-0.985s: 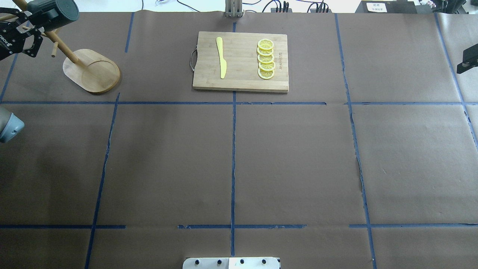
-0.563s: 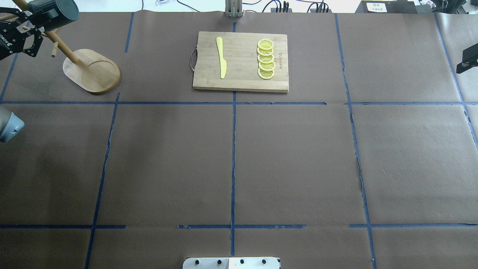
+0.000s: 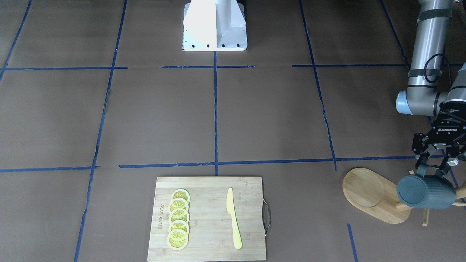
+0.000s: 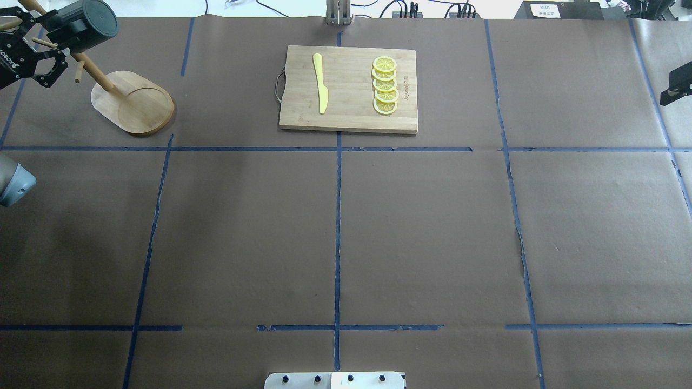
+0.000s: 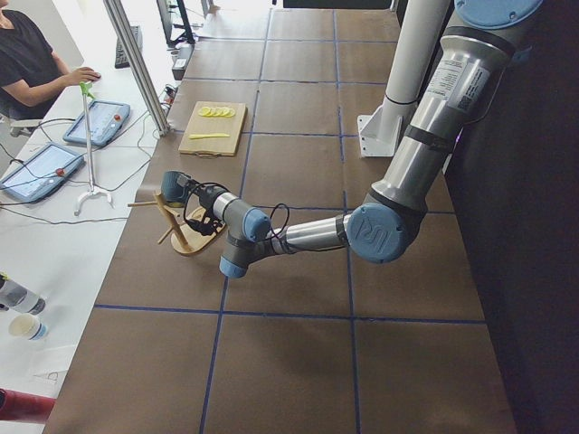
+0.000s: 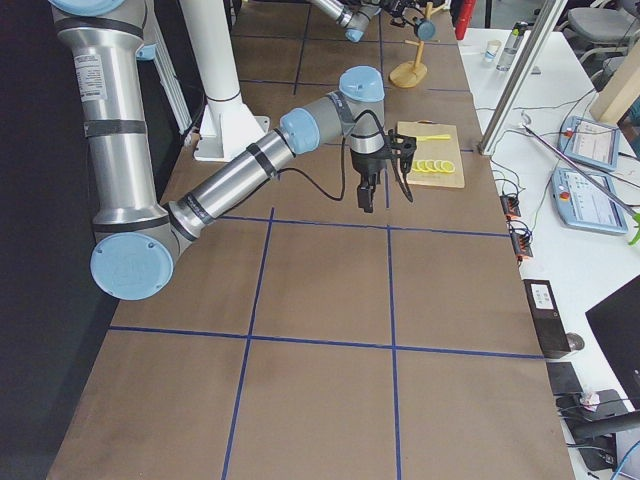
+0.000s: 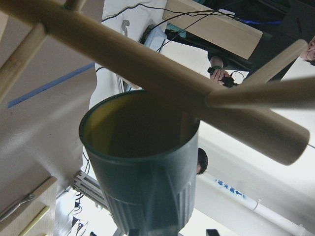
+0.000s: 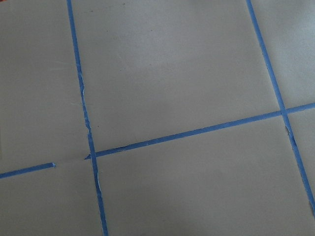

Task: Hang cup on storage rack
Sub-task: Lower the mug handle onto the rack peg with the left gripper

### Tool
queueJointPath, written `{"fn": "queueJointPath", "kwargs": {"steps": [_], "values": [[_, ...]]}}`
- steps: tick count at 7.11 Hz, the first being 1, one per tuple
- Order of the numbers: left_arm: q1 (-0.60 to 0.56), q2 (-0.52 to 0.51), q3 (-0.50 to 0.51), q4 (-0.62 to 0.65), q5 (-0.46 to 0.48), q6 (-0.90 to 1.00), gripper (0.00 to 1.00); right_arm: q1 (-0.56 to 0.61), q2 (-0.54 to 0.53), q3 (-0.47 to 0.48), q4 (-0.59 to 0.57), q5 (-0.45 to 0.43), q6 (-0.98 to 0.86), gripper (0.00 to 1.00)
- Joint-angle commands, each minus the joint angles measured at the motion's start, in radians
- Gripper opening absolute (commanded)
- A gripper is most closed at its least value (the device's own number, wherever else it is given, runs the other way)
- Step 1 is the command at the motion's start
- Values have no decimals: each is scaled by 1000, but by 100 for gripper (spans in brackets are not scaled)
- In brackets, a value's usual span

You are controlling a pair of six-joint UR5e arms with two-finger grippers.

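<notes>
The dark blue-grey ribbed cup (image 3: 426, 191) (image 4: 89, 24) hangs on its side from a peg of the light wooden storage rack (image 3: 364, 193) (image 4: 138, 105) at the table's far left. In the left wrist view the cup (image 7: 142, 167) shows its yellowish inside under the rack's post (image 7: 147, 64). My left gripper (image 3: 434, 169) (image 4: 47, 46) is open just beside the cup's handle side, with the handle still between its fingers. Above the table's right side hangs my right gripper (image 4: 676, 89) (image 6: 385, 195), its fingers apart and empty.
A cutting board (image 4: 351, 119) with a yellow knife (image 4: 320, 84) and several lemon slices (image 4: 385, 85) lies at the far middle. The robot base (image 3: 214, 25) stands at the near edge. A person sits at a side desk (image 5: 36, 63).
My left gripper has opened its fingers wider. The cup has shifted slightly right and now shows more fully on the rack.
</notes>
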Motion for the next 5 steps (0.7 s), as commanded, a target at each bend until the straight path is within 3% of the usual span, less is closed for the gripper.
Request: {"fn": "queueJointPath", "kwargs": {"steps": [1,3,5], "values": [[-3,3,-2,0,0,2,100,0,4,14,-19,2,0,99],[-4,20,-28,-5,-5,2,100,0,4,14,-20,2,2,99],[-7,97,-152,0,-47,69,100,0,4,14,-20,4,2,99]]}}
